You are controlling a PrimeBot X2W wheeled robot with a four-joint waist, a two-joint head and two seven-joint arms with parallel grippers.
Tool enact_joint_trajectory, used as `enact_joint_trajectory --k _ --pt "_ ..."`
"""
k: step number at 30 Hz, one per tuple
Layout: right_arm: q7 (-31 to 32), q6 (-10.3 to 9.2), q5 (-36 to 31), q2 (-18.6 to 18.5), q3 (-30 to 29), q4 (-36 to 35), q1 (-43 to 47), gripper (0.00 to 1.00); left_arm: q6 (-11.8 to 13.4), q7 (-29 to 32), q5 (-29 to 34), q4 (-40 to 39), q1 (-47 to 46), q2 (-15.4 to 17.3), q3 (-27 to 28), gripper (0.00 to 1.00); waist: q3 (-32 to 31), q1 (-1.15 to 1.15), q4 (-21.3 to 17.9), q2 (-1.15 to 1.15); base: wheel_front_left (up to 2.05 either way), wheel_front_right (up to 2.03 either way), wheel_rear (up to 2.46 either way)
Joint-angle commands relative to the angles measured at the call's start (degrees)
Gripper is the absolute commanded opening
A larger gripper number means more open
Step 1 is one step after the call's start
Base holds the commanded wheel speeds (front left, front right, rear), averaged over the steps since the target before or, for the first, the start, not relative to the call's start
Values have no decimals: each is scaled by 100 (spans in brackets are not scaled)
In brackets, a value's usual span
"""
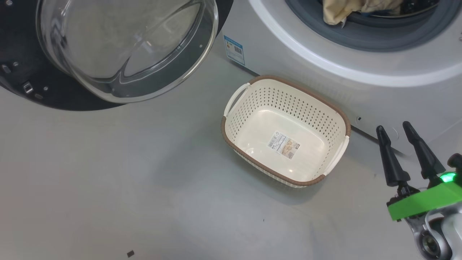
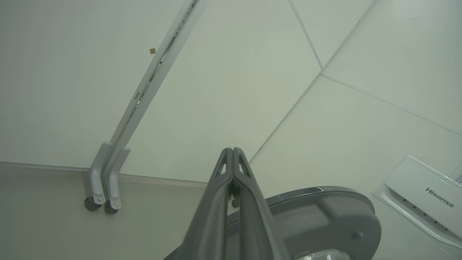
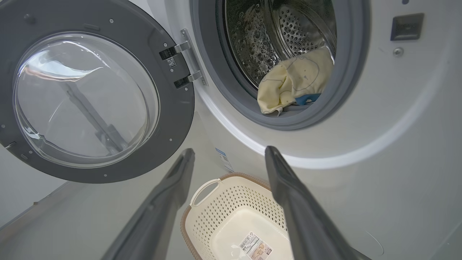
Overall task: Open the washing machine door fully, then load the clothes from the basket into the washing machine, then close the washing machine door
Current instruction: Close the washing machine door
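The washing machine door [image 1: 21,72] stands swung open at the upper left, its clear glass bowl [image 1: 126,47] bulging toward me. Pale yellow clothes [image 1: 339,12] lie in the mouth of the washing machine [image 1: 397,97]; the right wrist view shows them [image 3: 296,86] resting on the grey gasket in front of the steel drum. The cream basket [image 1: 227,119] sits on the floor before the machine, with just a label on its bottom. My right gripper [image 1: 393,126] hangs open to the basket's right, holding nothing. My left gripper [image 2: 232,150] is shut on nothing, above the door's dark rim [image 2: 325,213].
Grey floor spreads left of and in front of the basket. A blue sticker [image 1: 234,50] marks the machine's lower front. In the left wrist view a white wall panel carries a grey rail on small casters [image 2: 104,180], and the machine's Hisense panel [image 2: 422,195] sits at the right.
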Motion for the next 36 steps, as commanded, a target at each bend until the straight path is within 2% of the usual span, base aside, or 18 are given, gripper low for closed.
enact_joint_trajectory --k 1,11,19,36 --pt "-37 58 -19 -194 109 -197 -171 100 -2 140 -117 1 -342 468 86 0 44 0 -8 0 0 0 0" --pt "-37 58 -1 -320 392 -253 -271 100 -2 1177 -941 1228 -1522 796 -658 0 321 0 -151 0 0 0 0" --pt "-37 58 23 -401 544 -317 -327 100 -2 1190 -1012 1839 -2150 969 -1017 0 484 0 -303 0 0 0 0" --pt "-37 58 12 -557 522 -419 -449 100 -2 1492 -1250 2136 -2363 1113 -1570 0 677 0 -509 0 0 0 0"
